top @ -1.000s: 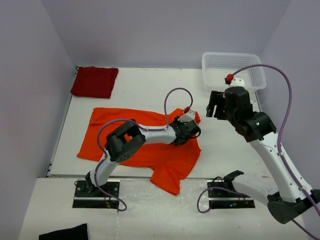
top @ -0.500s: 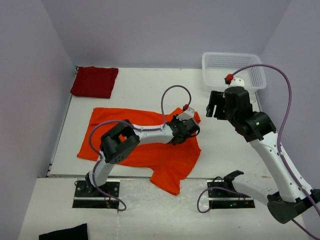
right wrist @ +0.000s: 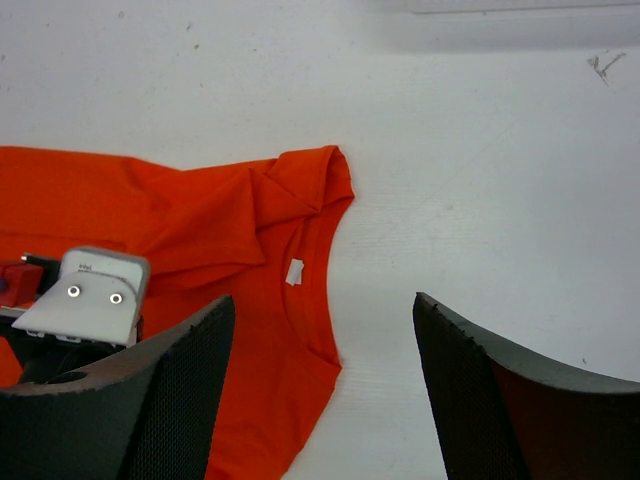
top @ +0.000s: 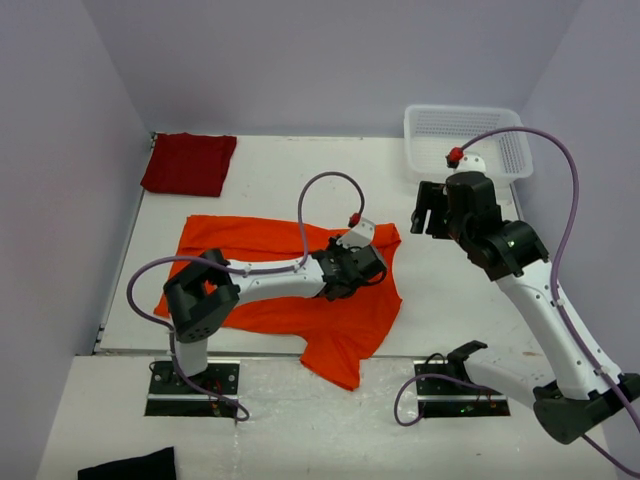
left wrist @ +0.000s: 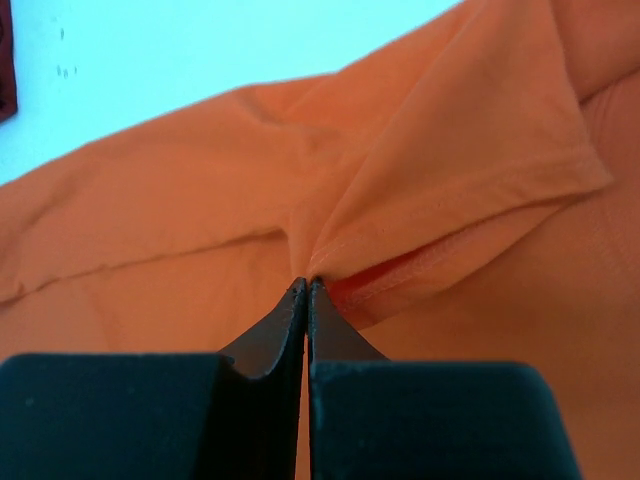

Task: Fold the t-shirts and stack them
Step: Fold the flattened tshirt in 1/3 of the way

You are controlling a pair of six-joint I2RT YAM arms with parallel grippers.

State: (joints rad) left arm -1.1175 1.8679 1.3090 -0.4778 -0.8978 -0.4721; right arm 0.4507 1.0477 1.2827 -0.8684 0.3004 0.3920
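The bright orange t-shirt (top: pixel 220 250) lies spread and rumpled across the middle of the table, one part hanging toward the front edge. My left gripper (top: pixel 352 268) is low over its right part. In the left wrist view the jaws are shut (left wrist: pixel 306 285) and pinch a fold of the orange t-shirt (left wrist: pixel 450 150) by a hem. The dark crimson t-shirt (top: pixel 188 163) lies folded at the back left corner. My right gripper (top: pixel 430 210) hangs open and empty above the bare table, just right of the shirt's collar. In the right wrist view, the gripper (right wrist: pixel 322 300) is to the right of that collar (right wrist: pixel 300 240).
A white mesh basket (top: pixel 467 140) stands at the back right corner. A small black cloth (top: pixel 128 467) lies on the front ledge at the lower left. Purple walls close in the table on three sides.
My left gripper has moved left and slightly nearer, drawing the pinched fold of the orange shirt with it. The right arm has barely moved.
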